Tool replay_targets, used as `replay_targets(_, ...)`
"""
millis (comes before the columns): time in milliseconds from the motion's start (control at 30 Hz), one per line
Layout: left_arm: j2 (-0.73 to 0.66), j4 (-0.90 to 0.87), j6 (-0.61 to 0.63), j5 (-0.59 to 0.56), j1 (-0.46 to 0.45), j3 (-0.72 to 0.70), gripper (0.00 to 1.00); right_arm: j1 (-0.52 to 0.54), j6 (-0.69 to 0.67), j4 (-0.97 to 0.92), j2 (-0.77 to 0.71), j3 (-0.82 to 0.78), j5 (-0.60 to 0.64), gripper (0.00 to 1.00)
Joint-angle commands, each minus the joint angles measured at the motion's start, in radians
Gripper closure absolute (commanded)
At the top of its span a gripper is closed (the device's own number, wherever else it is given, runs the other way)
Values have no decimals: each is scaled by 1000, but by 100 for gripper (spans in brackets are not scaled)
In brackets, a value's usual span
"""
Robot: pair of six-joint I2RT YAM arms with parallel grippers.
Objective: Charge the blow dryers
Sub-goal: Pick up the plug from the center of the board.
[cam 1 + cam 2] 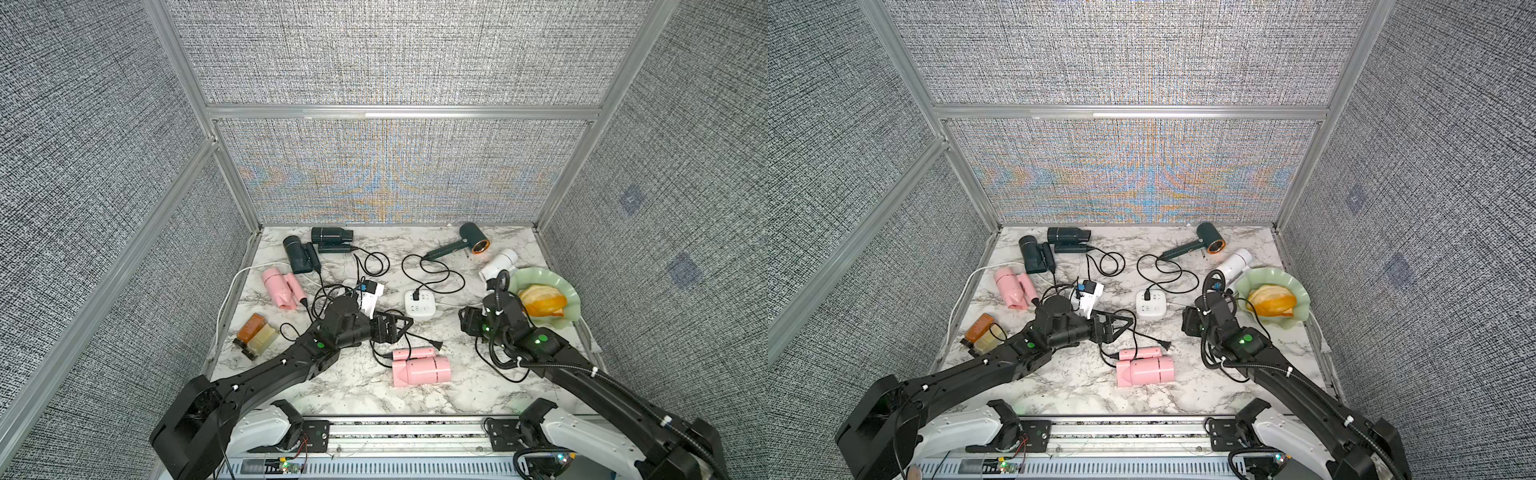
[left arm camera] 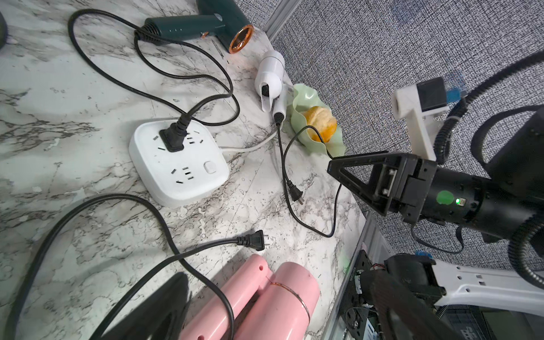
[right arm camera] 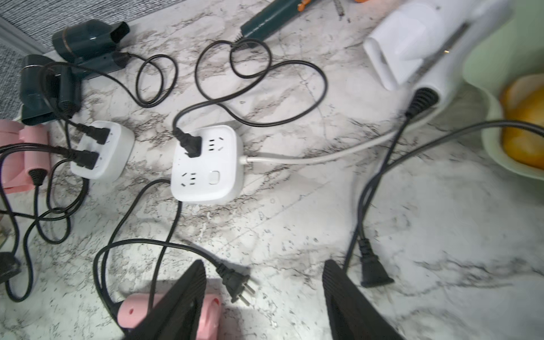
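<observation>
Looking down, we find our right gripper (image 3: 264, 263) spread and empty beside the loose plug (image 3: 373, 272) of the white blow dryer (image 3: 412, 44); our left gripper (image 1: 405, 322) gapes wide, holding nothing

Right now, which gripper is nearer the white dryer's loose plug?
Right. The plug lies just beside a finger of the right gripper. The left gripper is farther off, on the far side of the power strip, near the pink dryer.
</observation>
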Motion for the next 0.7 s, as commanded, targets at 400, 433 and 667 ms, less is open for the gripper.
replay_targets(400,58,94,20,46,-22,6,1,-278,72,-109,-104,-144,-190,62)
replay_targets(433,61,95,19,48,-24,6,1,-296,62,-100,-78,-143,-218,62)
replay_targets(667,48,84,20,29,-33,-8,1,-331,5,-41,85,-121,-241,63)
